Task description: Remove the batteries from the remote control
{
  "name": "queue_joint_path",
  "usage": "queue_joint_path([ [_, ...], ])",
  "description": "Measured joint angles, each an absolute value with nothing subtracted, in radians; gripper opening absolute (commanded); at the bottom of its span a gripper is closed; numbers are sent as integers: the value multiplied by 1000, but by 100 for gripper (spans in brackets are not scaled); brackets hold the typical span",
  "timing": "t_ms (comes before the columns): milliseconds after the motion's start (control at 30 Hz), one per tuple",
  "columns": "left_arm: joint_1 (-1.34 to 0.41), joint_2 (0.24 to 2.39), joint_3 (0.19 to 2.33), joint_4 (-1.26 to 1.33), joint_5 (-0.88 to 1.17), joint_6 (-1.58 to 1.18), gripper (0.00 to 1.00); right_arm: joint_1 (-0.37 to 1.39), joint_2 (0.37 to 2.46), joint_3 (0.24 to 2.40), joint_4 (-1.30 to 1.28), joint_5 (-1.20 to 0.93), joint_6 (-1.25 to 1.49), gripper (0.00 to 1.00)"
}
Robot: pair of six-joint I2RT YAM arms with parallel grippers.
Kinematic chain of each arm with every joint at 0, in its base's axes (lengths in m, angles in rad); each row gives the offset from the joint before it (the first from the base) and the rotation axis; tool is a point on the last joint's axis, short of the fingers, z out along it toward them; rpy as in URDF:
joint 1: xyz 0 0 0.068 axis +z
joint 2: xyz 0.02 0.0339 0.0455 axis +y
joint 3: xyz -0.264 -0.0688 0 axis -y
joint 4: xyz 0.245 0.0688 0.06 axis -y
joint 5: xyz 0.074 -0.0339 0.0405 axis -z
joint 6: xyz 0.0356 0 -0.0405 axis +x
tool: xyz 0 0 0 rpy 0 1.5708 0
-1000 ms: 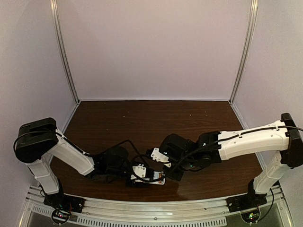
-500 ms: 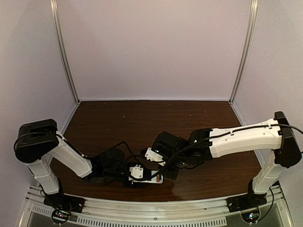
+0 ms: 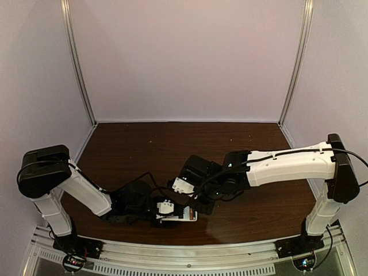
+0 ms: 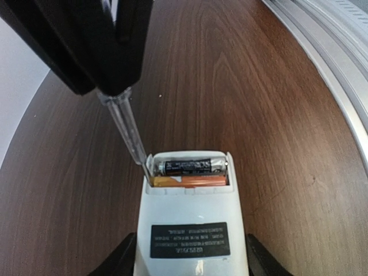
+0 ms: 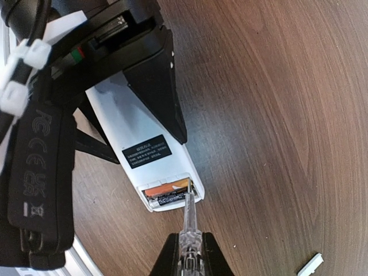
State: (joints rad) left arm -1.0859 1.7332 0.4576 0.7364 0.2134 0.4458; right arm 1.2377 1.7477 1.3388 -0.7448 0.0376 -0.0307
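The remote control (image 4: 190,213) lies back up on the table, its end compartment uncovered. Inside lie the two batteries side by side, a dark one (image 4: 194,167) and an orange one (image 4: 195,180). My left gripper (image 4: 190,265) is shut on the remote's two long sides. My right gripper (image 5: 190,260) is shut on a clear-handled screwdriver (image 5: 188,221). The screwdriver's tip sits at the compartment's corner, by the end of the batteries (image 5: 167,192). In the top view the remote (image 3: 187,215) sits near the front edge between both grippers.
A small flat white plastic piece (image 5: 310,264) lies on the dark wooden table (image 5: 276,115) to the right of the screwdriver. The metal rail of the table's front edge (image 4: 339,52) runs close by the remote.
The right arm has swung left and nearer to the remote with the screwdriver. The left gripper and the remote have shifted slightly left.
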Motion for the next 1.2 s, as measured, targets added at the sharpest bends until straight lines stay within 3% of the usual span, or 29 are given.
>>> queue_joint_path([
  [1200,-1085,1733,451,763,128,453,0,1090,1910,1610,-941,-126,-60,0],
])
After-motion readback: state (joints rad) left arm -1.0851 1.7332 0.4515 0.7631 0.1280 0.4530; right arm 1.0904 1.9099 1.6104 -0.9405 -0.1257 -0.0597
